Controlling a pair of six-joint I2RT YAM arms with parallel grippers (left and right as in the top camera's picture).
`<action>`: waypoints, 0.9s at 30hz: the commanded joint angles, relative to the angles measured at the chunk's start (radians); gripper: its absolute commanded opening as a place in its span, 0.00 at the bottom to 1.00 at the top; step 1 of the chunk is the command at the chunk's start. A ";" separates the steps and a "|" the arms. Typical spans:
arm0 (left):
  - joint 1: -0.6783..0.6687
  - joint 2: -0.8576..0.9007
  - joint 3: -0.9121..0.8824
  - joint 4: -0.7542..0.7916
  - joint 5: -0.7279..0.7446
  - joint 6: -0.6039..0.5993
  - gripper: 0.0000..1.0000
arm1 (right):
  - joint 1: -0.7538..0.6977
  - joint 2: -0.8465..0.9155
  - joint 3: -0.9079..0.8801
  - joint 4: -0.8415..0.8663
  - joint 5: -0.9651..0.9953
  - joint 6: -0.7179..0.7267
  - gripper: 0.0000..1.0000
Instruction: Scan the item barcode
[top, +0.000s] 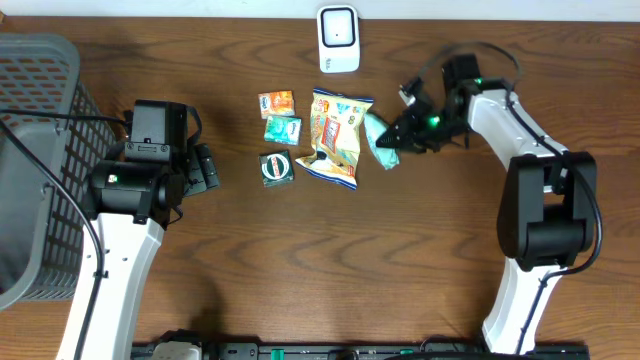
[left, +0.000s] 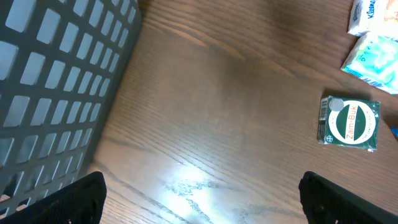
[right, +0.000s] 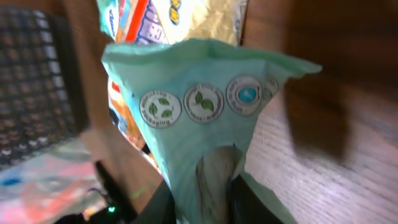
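Far left, the grey plastic mesh basket (top: 40, 150) sits at the edge of the brown wooden table (top: 300, 260). My left gripper (top: 205, 168) hovers near it, jaws spread wide, nothing between them. To its right lies the square green packet with a round white label (left: 349, 122), flat on the wood. Beyond that are the small teal sachet (top: 283, 128) and the small orange sachet (top: 277, 102). Next comes the yellow crinkly snack bag (top: 337, 138), and the white boxy scanner (top: 339, 38) stands at the far edge. My right gripper (top: 395, 135) is clamped on one end of the pale mint-green soft packet (right: 205, 118), just beside the snack bag's right edge. It is off the table.
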 joint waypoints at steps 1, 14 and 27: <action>-0.002 0.004 0.016 -0.002 -0.003 -0.005 0.98 | -0.026 0.007 -0.119 0.040 -0.224 -0.024 0.17; -0.002 0.004 0.016 -0.002 -0.003 -0.005 0.98 | -0.152 0.007 -0.290 0.268 -0.117 0.207 0.17; -0.002 0.004 0.016 -0.002 -0.003 -0.005 0.98 | -0.238 0.006 -0.035 -0.052 0.221 0.157 0.46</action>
